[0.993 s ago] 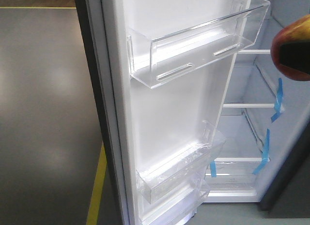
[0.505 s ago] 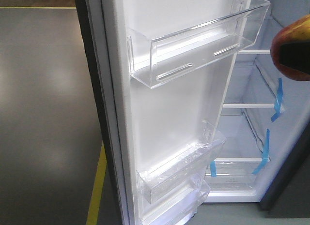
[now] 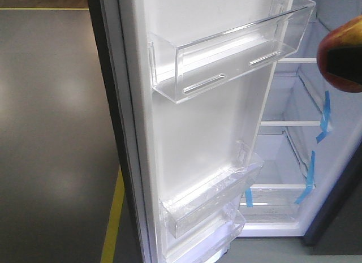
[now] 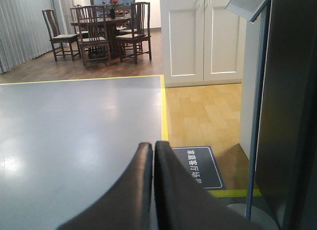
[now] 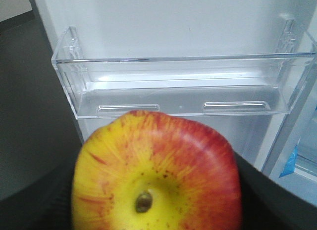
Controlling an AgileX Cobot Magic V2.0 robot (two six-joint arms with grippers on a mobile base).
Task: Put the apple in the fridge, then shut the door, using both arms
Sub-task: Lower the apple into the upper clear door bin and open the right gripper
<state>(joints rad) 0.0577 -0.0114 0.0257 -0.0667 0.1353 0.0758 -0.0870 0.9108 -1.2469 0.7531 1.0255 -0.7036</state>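
Door (image 3: 192, 133): swung open, white inner side exposed.
Upper bin (image 3: 232, 54): clear plastic, mounted on door; white liner seen straight through it.
Lower bins (image 3: 206, 203): two clear bins, set low on door; contents cannot be told.
Fridge (image 3: 283, 155): white shelves, blue tape strips (image 3: 324, 117) at shelf ends.
Apple (image 5: 156, 173): held in air just before the upper bin, outside the fridge, in no bin.
Apple axis: round, no long axis made out; stem dimple turned toward the wrist camera.
Right hand (image 5: 153, 205): clamped on apple, dark fingers seen at both flanks.
Left hand (image 4: 153, 180): fingers pressed together, over grey floor (image 4: 74, 131).
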